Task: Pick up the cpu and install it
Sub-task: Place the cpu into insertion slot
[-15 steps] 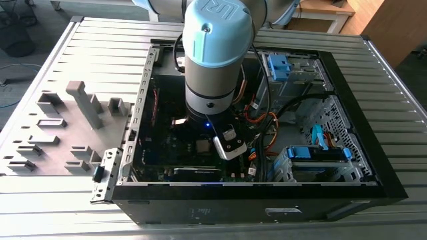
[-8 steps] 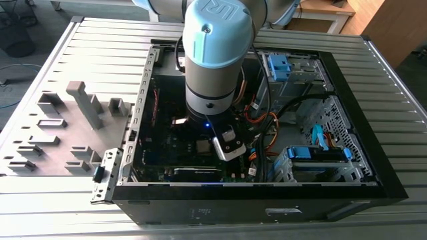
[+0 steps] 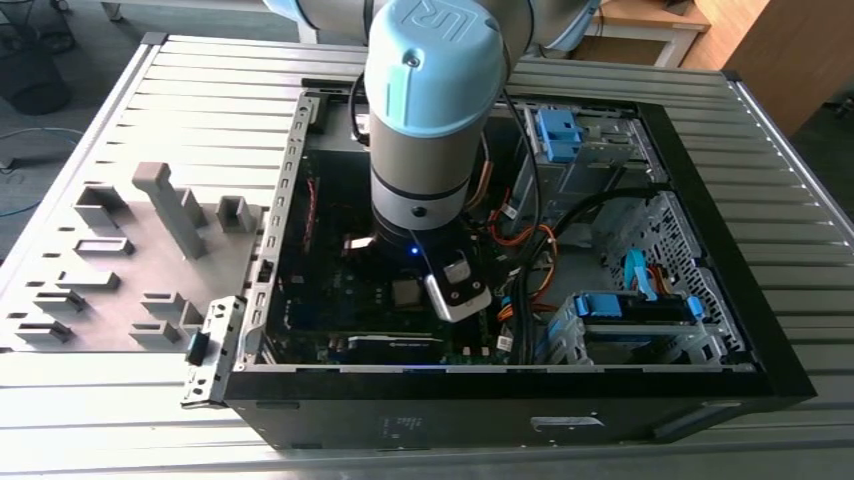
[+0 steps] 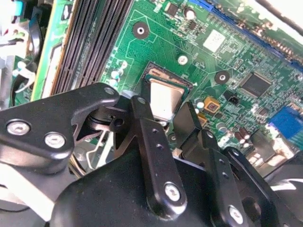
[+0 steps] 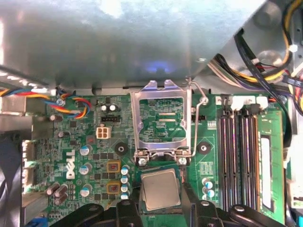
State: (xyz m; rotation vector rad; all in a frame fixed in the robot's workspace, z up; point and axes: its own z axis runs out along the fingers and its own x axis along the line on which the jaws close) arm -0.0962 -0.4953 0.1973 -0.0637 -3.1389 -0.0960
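Wide shot first: the ribbed metal table (image 3: 801, 200) carries the open computer case (image 3: 507, 400), lying on its side with its inside facing up. That case is our reference for everything. Outside the case, off its wall on the exterior view's left, sits the grey tray (image 3: 220, 265) with its plastic blocks (image 3: 167, 210) standing on it.

The arm (image 3: 427, 120), pale blue and silver, plunges straight down into the case from above, near the middle of the opening. Blue drive brackets (image 3: 558, 135) and orange cables (image 3: 514, 215) occupy the case's side towards the exterior view's right.

Down on the case floor, here's the green motherboard (image 5: 94, 142), partly visible in both wrist views. The long dark memory slots (image 5: 236, 156) run along it, and a bundle of coloured wires (image 5: 71, 101) comes in by the case's metal wall.

The socket's metal load frame (image 5: 163, 120) is swung up and open, with its wire lever beside it.

And the gripper (image 4: 164, 105) is right there, deep inside the case, low over the board. Its black fingers (image 4: 144, 127) are closed in on the cpu (image 4: 165, 97), one on each of two opposite edges. That silvery square sits askew at the socket, just next to the raised load frame's hinge, as the first wrist view shows it too (image 5: 161, 189). It's not fully seated.
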